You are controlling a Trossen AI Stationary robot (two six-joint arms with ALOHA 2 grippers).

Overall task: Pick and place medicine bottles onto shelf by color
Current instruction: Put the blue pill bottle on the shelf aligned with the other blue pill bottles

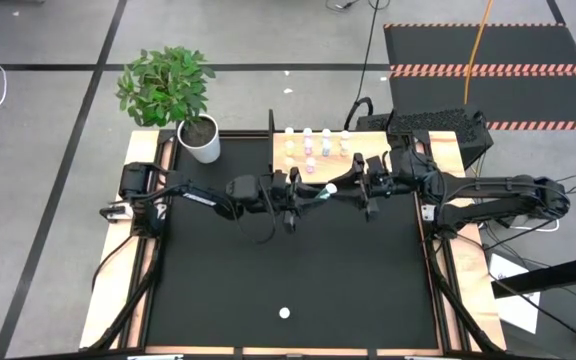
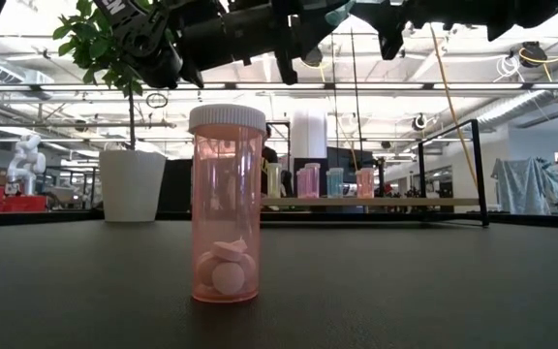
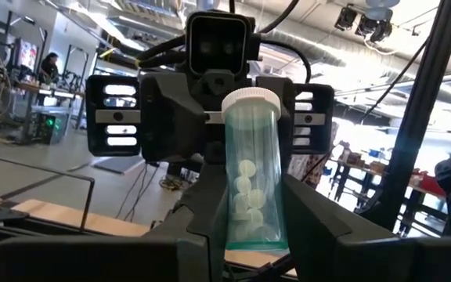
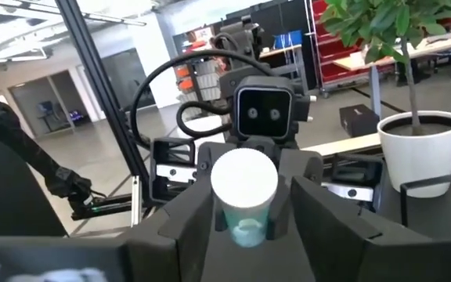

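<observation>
High view: teal bottle (image 1: 324, 191) aloft near shelf (image 1: 366, 158), between left gripper (image 1: 306, 193) and right gripper (image 1: 351, 188).
Left wrist view: clamped by its base in left gripper; probably light, stiff, slick plastic, pills loose.
Right wrist view: cap (image 4: 243, 183) toward right gripper; hold there unclear. Likely best gripped around the body.

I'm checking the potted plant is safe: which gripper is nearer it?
Left. The left gripper is mid-table, closer to the potted plant; the right gripper is further beyond.

Bottles (image 1: 316, 146) on shelf (image 1: 363, 160), behind grippers (image 1: 330, 190)
</observation>
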